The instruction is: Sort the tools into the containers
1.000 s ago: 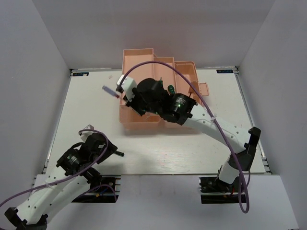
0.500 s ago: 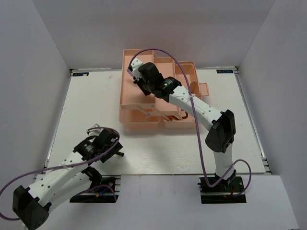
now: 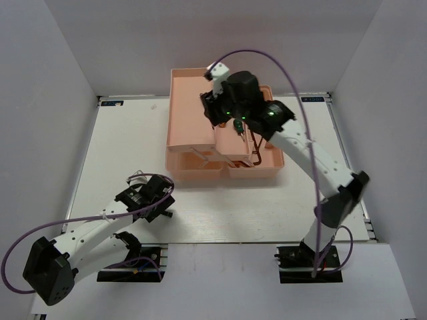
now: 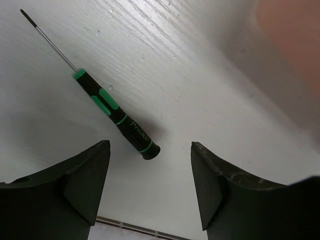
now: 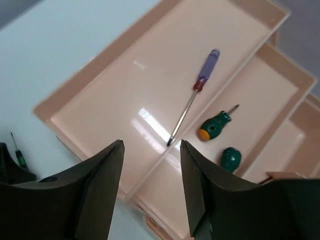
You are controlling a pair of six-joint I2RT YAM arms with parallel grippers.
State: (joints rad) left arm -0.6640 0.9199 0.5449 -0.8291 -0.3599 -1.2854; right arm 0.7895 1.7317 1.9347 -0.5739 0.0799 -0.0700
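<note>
Below the left end effector (image 4: 149, 167): thin screwdriver (image 4: 118, 118), black handle with green bands, flat on the white counter (image 4: 200, 100).
Screwdriver heading: bare tip toward 10 o'clock in the left wrist view, butt toward 5 o'clock, ending between the two fingers (image 4: 75, 185) as seen from above.
Left end effector state: fingers apart, clamped on nothing, no contact with the screwdriver visible.
Place on counter: at 7 o'clock in the overhead view, near the near-left corner of the toolbox (image 3: 189, 110), not touching it.
Toolbox: peach-pink, trays folded out, at 12 o'clock on the counter.
Largest tray (image 5: 100, 100): purple-handled screwdriver (image 5: 192, 98) lying loose, handle toward 1 o'clock, tip at the rim shared with the neighbouring tray.
Next tray (image 5: 260, 90): stubby green screwdriver (image 5: 214, 125) with an orange cap, plus a second green handle (image 5: 230, 158) just beside it at 5 o'clock.
Right end effector (image 5: 151, 147): above the trays, fingers apart, nothing held.
</note>
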